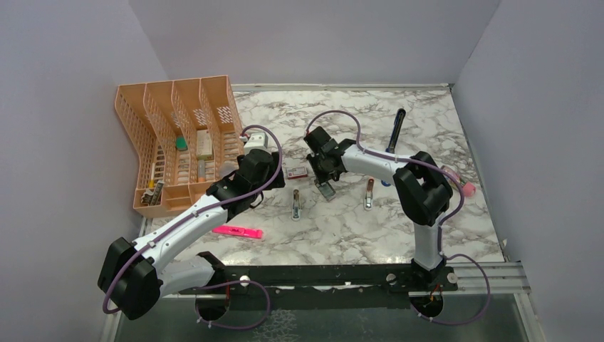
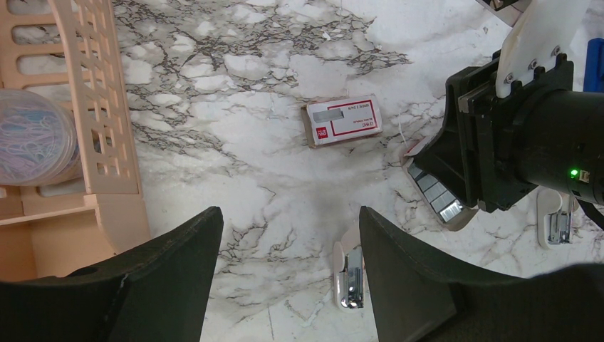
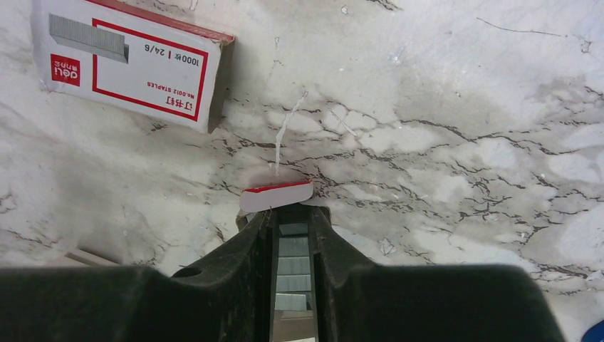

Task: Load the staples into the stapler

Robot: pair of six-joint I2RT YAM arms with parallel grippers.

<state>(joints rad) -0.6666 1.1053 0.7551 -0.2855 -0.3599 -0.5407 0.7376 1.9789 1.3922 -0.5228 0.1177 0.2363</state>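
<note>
The staples (image 3: 293, 256) are a silvery strip in a small tray with a red-and-white flap (image 3: 276, 196). My right gripper (image 3: 292, 214) is shut on the strip, one finger on each side; the same grip shows in the left wrist view (image 2: 438, 196). Their red-and-white box (image 3: 128, 64) lies flat on the marble just left of it (image 1: 295, 171). Of the stapler a long black part and a blue end show, behind the right arm. My left gripper (image 2: 288, 214) hovers open over bare marble with nothing between its fingers.
A white capsule-shaped piece (image 2: 349, 274) lies beside my left gripper's right finger. A peach piece (image 1: 369, 192) lies right of the tray. An orange organiser (image 1: 178, 142) stands at the back left, a pink highlighter (image 1: 237, 231) at the front, the stapler's black part (image 1: 399, 125) at the back.
</note>
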